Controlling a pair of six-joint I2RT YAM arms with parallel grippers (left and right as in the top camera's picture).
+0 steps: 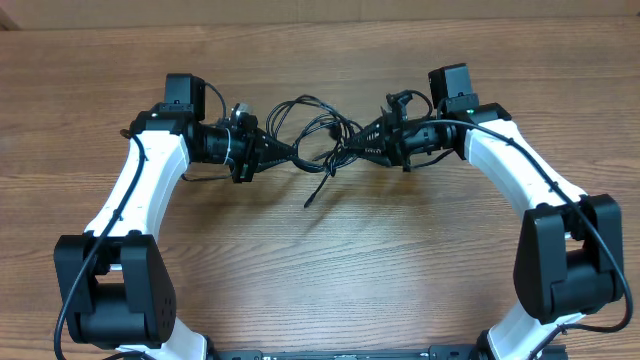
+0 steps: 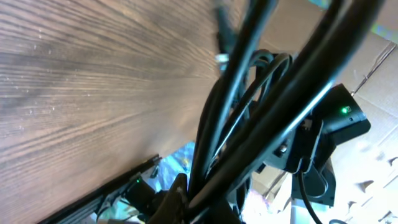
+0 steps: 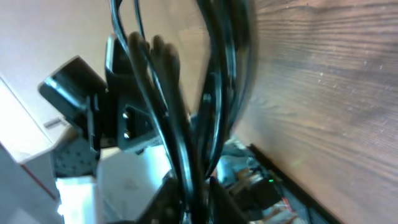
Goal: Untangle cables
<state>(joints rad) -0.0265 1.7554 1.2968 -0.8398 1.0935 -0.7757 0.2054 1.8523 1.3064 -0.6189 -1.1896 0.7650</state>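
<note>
Pose: reaching inward | left tool [image 1: 293, 154] faces right tool [image 1: 352, 149] | both pinch cables [image 1: 330, 130]

The table [image 1: 320, 290] is matt, grained brown wood. The cables [image 1: 315, 125] have smooth, faintly glossy black sheaths. The left arm [image 1: 140, 195] and right arm [image 1: 515, 165] wear smooth white plastic.
</note>
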